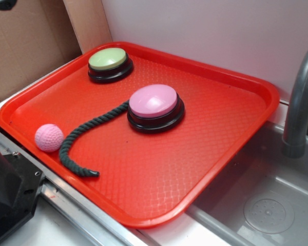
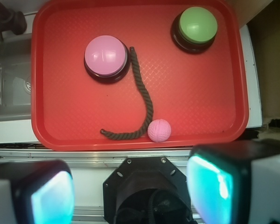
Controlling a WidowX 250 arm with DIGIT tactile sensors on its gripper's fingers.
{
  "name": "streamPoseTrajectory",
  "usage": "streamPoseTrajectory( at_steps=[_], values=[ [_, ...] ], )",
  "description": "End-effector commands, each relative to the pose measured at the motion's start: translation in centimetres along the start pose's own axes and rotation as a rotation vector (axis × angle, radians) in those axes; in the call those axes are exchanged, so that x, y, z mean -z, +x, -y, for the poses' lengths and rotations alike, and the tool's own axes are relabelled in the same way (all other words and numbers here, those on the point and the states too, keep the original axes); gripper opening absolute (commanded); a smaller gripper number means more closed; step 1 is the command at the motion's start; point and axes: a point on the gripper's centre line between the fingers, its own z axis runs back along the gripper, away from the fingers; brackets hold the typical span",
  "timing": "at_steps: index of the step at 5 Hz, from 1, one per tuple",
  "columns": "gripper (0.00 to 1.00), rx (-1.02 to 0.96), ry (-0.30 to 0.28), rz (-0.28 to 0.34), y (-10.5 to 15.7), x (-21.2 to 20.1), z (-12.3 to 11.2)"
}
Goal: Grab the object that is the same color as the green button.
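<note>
A big red tray (image 1: 215, 169) lay flat on the counter (image 2: 18, 137), and everything sat on it. Seen from the outside camera and going from left to right, the pink knitted ball (image 1: 49, 137) came first, near the tray's front left edge. Just beside the ball was the dark green rope (image 1: 81, 138). The rope lay flat on the tray. Its near end curled like a hook close to the ball, almost touching it. From there it bent up and ran to the right until its far end met the black base of the pink button (image 1: 155, 106). The green button (image 1: 110, 64) sat near the tray's far left corner, behind the rope and well apart from it. It was a pale green dome on a black round base. The pink button sat near the middle of the tray and looked bigger than the green one. To the right of the tray was a grey sink (image 1: 267, 205) with a grey tap (image 1: 300, 102) standing over it. In the wrist camera the gripper (image 2: 130, 189) hung over the counter, in front of the tray's near edge. Its two jaws stood wide apart, one low at each side of the picture. They held nothing. The gripper was well away from the rope and touched nothing on the tray.
</note>
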Motion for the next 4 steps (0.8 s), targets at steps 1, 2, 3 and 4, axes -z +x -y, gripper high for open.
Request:
streamPoseTrajectory(
  at_steps=[1, 2, 3, 4],
  values=[
    [1.00, 0.000, 0.000, 0.000, 0.0, 0.0, 0.0],
    [1.00, -0.026, -0.007, 0.088, 1.1, 1.9, 0.5],
    [1.00, -0.048, 0.043, 0.144, 2.3, 5.0, 0.3],
    [1.00, -0.027, 0.096, 0.149, 4.2, 9.8, -0.4]
  ],
)
